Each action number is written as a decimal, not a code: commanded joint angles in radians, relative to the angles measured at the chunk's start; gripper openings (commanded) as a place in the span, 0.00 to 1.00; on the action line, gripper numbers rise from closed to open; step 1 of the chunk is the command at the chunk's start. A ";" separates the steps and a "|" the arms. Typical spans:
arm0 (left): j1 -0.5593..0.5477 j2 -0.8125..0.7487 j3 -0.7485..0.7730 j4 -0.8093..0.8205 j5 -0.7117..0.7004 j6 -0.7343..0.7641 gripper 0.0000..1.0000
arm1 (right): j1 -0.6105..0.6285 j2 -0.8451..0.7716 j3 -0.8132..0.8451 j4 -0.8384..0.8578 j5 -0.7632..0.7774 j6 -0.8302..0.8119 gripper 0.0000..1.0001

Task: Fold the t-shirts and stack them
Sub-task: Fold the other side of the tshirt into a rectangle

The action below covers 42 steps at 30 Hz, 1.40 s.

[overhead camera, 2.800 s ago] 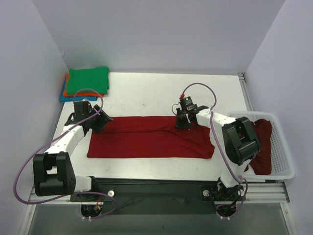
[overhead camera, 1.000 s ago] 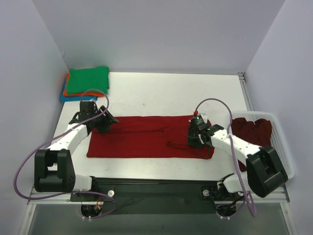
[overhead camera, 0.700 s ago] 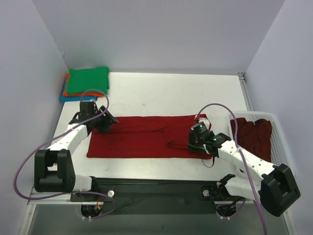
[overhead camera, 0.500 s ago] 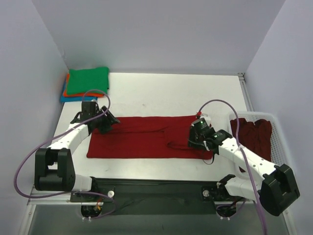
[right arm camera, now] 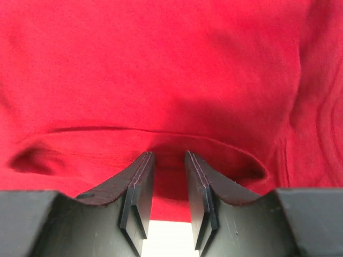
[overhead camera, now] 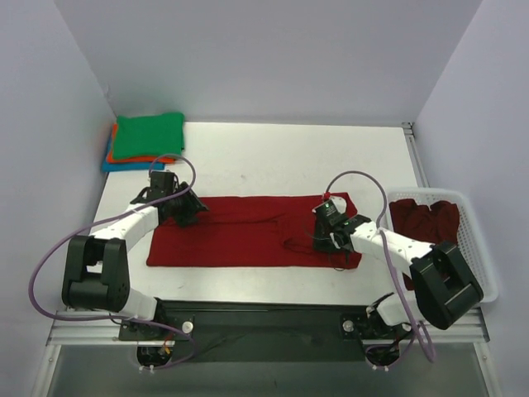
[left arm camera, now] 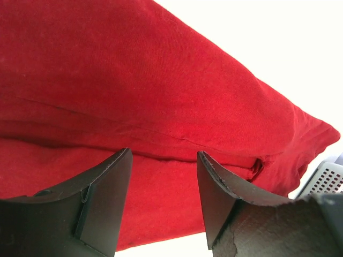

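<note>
A dark red t-shirt (overhead camera: 240, 236) lies on the table folded into a long strip. My left gripper (overhead camera: 188, 213) hovers over its far left corner; in the left wrist view (left arm camera: 163, 160) the jaws stand wide apart over the red cloth (left arm camera: 161, 80) and hold nothing. My right gripper (overhead camera: 324, 240) sits on the shirt's right part, where a fold lies. In the right wrist view (right arm camera: 169, 158) the jaws stand a narrow gap apart, tips against puckered cloth (right arm camera: 161, 69), with nothing pinched that I can see. A folded stack, green (overhead camera: 149, 134) over orange (overhead camera: 110, 154) and blue (overhead camera: 114, 166), lies at the far left.
A white slotted basket (overhead camera: 479, 248) at the right edge holds more dark red shirts (overhead camera: 430, 219); its corner shows in the left wrist view (left arm camera: 321, 176). A metal rail runs along the table's near edge. Walls close in the back and both sides.
My right gripper has moved from the shirt's far edge toward the near right, and a fold now lies there. My left gripper has shifted slightly right along the far edge.
</note>
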 commanded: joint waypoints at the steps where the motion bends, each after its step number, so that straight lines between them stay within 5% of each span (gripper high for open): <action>1: -0.005 -0.010 0.036 0.050 -0.017 -0.003 0.62 | 0.019 -0.086 -0.077 0.012 0.013 0.027 0.31; 8: -0.003 -0.028 0.049 0.030 -0.029 0.016 0.62 | 0.093 -0.270 -0.232 0.002 0.058 0.112 0.31; 15: -0.002 -0.028 0.067 0.016 -0.028 0.027 0.62 | 0.088 -0.459 -0.187 -0.109 0.173 0.146 0.31; 22: -0.002 -0.023 0.064 0.019 -0.023 0.029 0.62 | -0.088 -0.265 -0.076 -0.121 0.139 0.097 0.28; 28: -0.003 -0.022 0.061 0.032 -0.016 0.018 0.62 | -0.090 -0.103 -0.038 -0.064 0.061 0.092 0.25; 42: 0.000 -0.036 0.075 0.019 -0.006 0.026 0.61 | -0.082 -0.387 -0.251 -0.110 -0.054 0.199 0.26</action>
